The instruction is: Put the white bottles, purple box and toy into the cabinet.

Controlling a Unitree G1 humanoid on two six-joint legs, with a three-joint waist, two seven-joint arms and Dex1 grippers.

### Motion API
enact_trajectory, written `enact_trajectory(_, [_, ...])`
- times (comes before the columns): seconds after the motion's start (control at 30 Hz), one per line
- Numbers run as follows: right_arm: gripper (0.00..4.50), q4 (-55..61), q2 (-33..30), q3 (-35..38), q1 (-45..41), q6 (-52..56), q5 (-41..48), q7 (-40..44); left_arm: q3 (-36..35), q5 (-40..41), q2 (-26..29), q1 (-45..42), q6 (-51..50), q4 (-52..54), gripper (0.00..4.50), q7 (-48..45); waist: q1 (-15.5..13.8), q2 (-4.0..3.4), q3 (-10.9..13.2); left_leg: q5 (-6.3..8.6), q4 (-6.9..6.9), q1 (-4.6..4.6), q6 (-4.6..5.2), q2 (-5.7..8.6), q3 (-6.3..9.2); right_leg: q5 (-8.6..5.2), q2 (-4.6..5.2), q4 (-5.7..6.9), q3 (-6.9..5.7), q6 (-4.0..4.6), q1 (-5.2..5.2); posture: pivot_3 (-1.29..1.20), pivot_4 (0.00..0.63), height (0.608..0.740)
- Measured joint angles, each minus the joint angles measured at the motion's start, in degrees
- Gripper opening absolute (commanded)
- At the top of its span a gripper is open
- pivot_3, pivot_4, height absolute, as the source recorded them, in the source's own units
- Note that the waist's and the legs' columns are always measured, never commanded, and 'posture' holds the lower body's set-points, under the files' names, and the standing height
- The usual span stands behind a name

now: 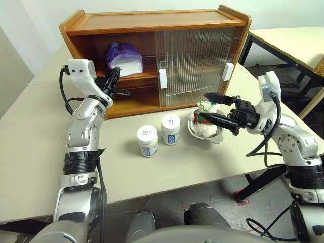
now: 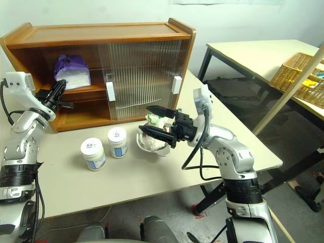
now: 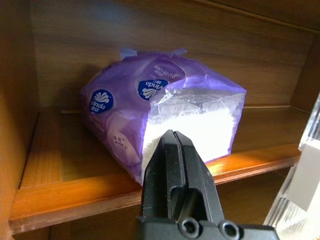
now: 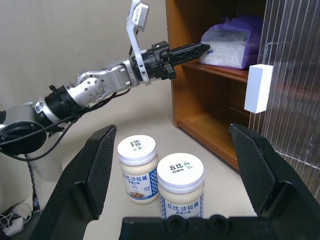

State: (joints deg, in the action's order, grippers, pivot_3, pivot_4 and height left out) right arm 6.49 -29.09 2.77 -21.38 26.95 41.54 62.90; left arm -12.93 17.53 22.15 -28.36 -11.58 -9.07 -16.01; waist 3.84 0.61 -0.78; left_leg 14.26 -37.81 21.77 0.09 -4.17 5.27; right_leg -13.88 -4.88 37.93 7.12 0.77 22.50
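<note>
The purple box lies on the middle shelf in the open left half of the cabinet. My left gripper is shut and empty, its tip just in front of the box's white end, at the shelf's front edge. Two white bottles stand side by side on the table in front of the cabinet. The toy lies in a steel bowl to their right. My right gripper hangs open over the toy, pointing left towards the bottles, holding nothing.
The steel bowl sits near the cabinet's right front corner. Both ribbed sliding doors cover the cabinet's right half. A second table with a wicker basket stands off to the right.
</note>
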Motion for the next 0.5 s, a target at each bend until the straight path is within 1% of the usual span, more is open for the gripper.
enact_trajectory(0.3, [4.5,0.08,0.03,0.01,0.51,-0.13,-0.01,0.0,-1.46,-2.16,-0.75,-1.47,2.25,-4.49,0.02,4.43,0.11,0.02,0.02,0.0,0.0,0.0,0.0,0.0,0.0,0.0,0.0,-0.02,0.0,-0.01,-0.01,-0.12,0.0,0.74])
enact_trajectory(0.4, [4.5,0.08,0.03,0.01,0.51,-0.16,-0.01,0.0,-1.7,-1.76,-0.96,-2.0,2.52,-4.8,0.02,3.79,0.12,0.03,0.02,0.0,0.0,0.01,0.0,0.0,0.0,0.0,0.0,-0.04,0.0,-0.01,-0.02,-0.12,0.0,0.74])
enact_trajectory(0.5, [4.5,0.09,0.03,0.01,0.51,-0.16,-0.01,-0.01,-1.63,-0.22,-1.34,-2.2,2.5,-4.59,0.02,0.85,0.12,0.04,0.03,0.0,0.0,0.03,0.0,0.0,0.0,0.0,0.0,-0.05,0.0,-0.01,-0.02,-0.12,0.0,0.74])
